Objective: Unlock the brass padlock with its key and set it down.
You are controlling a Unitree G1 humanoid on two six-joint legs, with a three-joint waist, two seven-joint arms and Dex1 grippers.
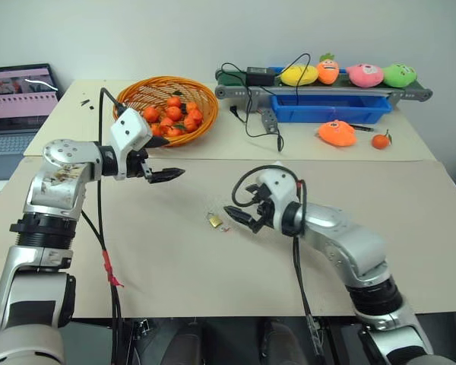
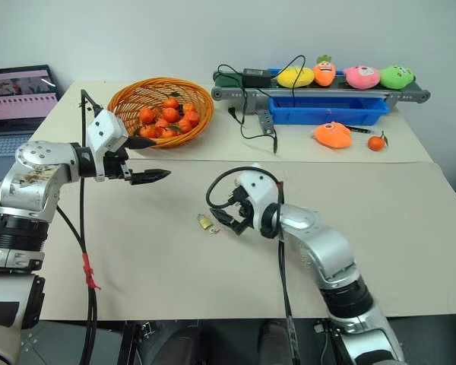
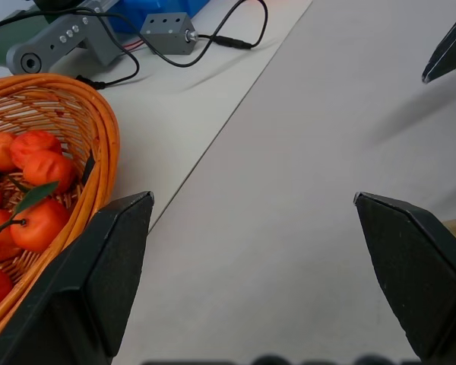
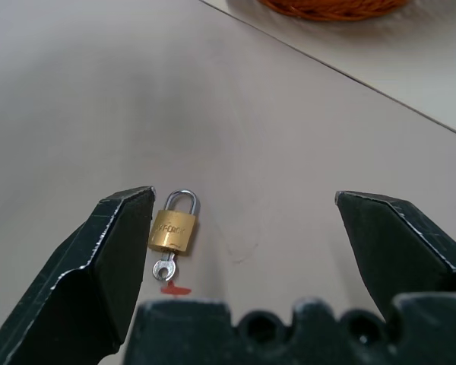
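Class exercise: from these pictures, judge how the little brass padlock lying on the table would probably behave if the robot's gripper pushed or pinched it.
The brass padlock lies flat on the smooth table, so a push would likely slide it, not roll it. Its metal body looks rigid and probably slippery. The key sticking from its base could snag or turn it when nudged.

Bright, even indoor light; soft shadows, focus soft in parts of the wrist views.
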